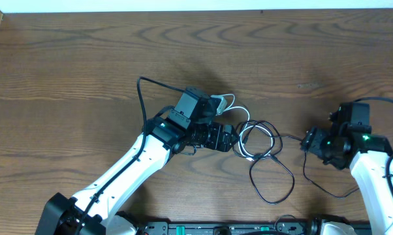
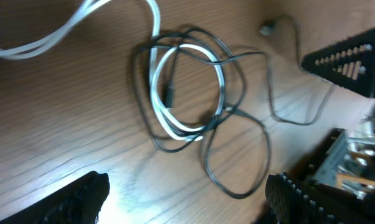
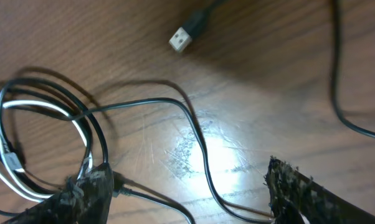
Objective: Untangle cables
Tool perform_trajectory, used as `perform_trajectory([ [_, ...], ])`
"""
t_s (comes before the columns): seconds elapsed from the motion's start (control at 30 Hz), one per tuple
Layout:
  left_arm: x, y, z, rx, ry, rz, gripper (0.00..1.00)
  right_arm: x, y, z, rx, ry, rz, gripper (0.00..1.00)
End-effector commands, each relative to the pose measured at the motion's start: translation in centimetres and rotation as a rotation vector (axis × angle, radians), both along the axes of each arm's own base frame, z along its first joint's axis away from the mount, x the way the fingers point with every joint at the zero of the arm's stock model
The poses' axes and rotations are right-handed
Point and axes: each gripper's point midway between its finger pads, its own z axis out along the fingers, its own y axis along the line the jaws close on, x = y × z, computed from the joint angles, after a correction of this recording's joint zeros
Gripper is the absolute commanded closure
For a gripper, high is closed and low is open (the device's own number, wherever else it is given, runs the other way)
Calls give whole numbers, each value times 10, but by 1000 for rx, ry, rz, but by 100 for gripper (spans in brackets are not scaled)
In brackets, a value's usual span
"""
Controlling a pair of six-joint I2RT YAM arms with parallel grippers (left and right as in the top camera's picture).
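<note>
A tangle of thin cables (image 1: 256,140) lies mid-table: a white cable (image 1: 249,134) coiled inside black loops, with a larger black loop (image 1: 273,179) trailing toward the front. The left wrist view shows the white coil (image 2: 187,87) wound with the black cords (image 2: 237,155). My left gripper (image 1: 228,138) is open, just left of the tangle, empty. My right gripper (image 1: 309,140) is open at the tangle's right edge; a black cable (image 3: 197,140) runs between its fingers (image 3: 187,193), not clamped. A USB plug (image 3: 182,38) lies on the wood beyond.
A white plug end (image 1: 220,101) of the white cable sits behind the left wrist. Thick black robot wires (image 1: 144,98) (image 1: 327,186) run from the left arm and from the right arm. The table's back edge (image 1: 196,12) is far off.
</note>
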Motion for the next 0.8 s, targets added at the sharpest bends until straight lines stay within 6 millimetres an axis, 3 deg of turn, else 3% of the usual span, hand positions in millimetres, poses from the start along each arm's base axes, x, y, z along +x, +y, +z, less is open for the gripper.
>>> perform_trajectory([
  [0.0,8,16,-9,90,-39,46,15,-3,7,-8,8,-6,70,26],
  [0.27,15,51,-27,287,-63,142,16,3,12,-16,-14,-47,130,30],
  [0.53,15,51,-27,286,-63,142,16,5,7,-18,-90,-43,144,32],
  [0.77,15,51,-27,286,-63,142,16,0,23,-38,-117,19,337,31],
])
